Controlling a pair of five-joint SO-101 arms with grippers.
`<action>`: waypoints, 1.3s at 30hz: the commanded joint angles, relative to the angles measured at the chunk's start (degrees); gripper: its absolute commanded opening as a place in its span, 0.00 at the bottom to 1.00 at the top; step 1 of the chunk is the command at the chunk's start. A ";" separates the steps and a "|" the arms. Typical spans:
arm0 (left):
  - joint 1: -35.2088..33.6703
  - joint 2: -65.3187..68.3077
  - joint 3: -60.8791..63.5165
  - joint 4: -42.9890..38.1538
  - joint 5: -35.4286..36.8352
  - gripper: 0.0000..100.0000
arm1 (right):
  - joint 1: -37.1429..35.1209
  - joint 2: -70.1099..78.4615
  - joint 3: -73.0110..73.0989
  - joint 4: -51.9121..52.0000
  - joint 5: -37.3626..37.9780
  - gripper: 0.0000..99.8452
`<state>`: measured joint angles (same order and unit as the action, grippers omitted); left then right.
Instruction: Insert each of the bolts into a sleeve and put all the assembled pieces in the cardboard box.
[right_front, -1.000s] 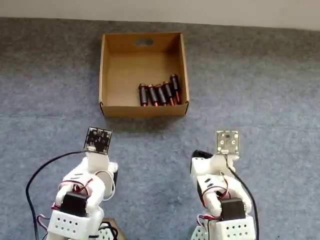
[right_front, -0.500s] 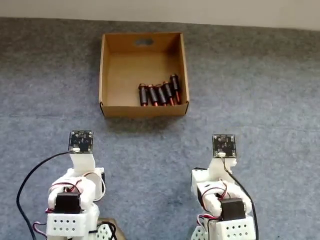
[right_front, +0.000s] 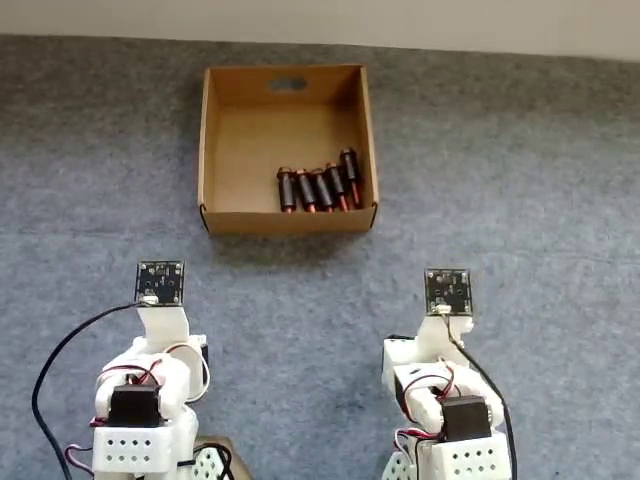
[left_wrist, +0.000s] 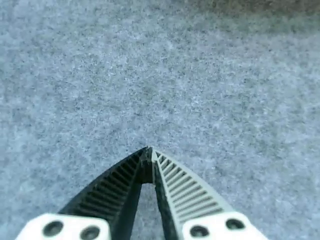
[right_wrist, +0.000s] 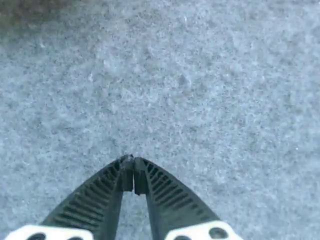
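Grey felt cover (right_front: 520, 200) over the whole table, with a pale strip (right_front: 320, 15) along the far edge. Far from the arms and a little left of centre: cardboard box (right_front: 212, 150), open at the top, hand slot (right_front: 287, 83) cut in its far wall. Inside, against the near wall and towards the right corner: five assembled pieces (right_front: 320, 187), dark sleeves with copper-coloured bolt ends, lying side by side, touching, slightly fanned.

At the near edge: left arm (right_front: 150, 390) and right arm (right_front: 440, 390), both folded back and well apart from the box. At the tip of the first, left gripper (left_wrist: 151, 152), pressed together at the points, pinching nothing, over plain felt. At the tip of the second, right gripper (right_wrist: 128, 161), likewise pressed together and holding nothing.

Judging by this layout: final step apparently finished, every visible piece assembled and boxed. Next move calls for very little: at most a look for strays beyond the camera's reach, otherwise resting parked.
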<state>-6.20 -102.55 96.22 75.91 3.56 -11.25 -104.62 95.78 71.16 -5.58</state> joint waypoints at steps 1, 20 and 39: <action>-0.04 -0.31 1.01 0.62 -0.18 0.01 | 0.48 -0.57 7.43 0.40 0.70 0.01; -0.13 -1.45 1.01 0.62 -0.18 0.01 | 0.48 -0.57 7.43 0.40 0.70 0.01; -0.13 -1.45 1.01 0.62 -0.18 0.01 | 0.48 -0.57 7.43 0.40 0.70 0.01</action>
<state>-6.20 -103.78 96.22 76.44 3.56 -11.25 -104.62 95.78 71.16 -5.58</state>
